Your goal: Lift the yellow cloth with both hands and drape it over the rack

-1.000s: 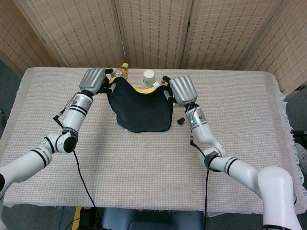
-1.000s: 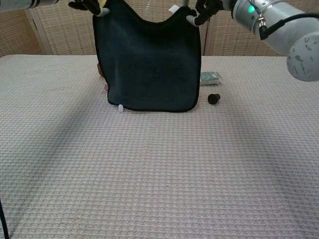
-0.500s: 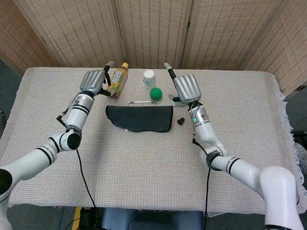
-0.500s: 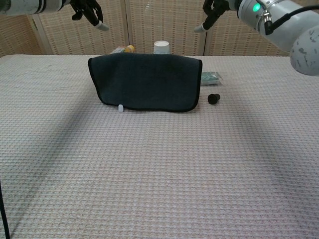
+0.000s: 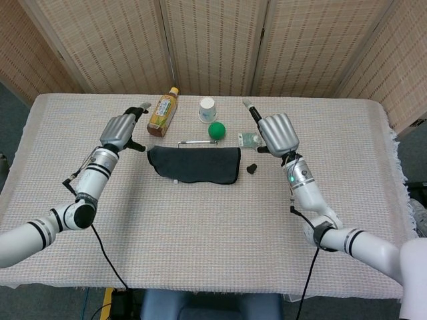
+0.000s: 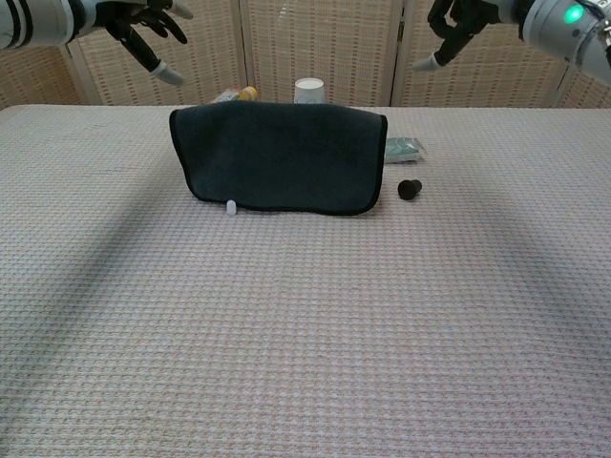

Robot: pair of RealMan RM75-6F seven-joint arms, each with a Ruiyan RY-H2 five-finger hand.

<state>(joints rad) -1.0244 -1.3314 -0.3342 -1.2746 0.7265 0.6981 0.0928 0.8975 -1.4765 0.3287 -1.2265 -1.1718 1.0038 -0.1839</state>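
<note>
The cloth (image 5: 193, 163) shows its dark side and hangs draped over the rack, whose metal bar (image 5: 198, 142) peeks out behind it. In the chest view the cloth (image 6: 279, 156) hangs as a dark sheet, its lower edge reaching the table. No yellow side shows. My left hand (image 5: 120, 130) hovers open to the left of the cloth, fingers spread, holding nothing; it also appears at the top left (image 6: 143, 19). My right hand (image 5: 277, 132) hovers open to the right of the cloth, fingers apart, and shows at the top right (image 6: 463, 17).
Behind the rack are a yellow-capped bottle (image 5: 162, 110) on its side, a white cup (image 5: 207, 109) and a green ball (image 5: 216, 130). A small black piece (image 5: 251, 169) and a flat packet (image 5: 249, 139) lie right of the cloth. A tiny white item (image 6: 231, 205) lies at the cloth's lower left edge.
A second ago both hands held the cloth up by its top corners. They let go, the cloth settled over the rack, and both hands drew outward away from it.
</note>
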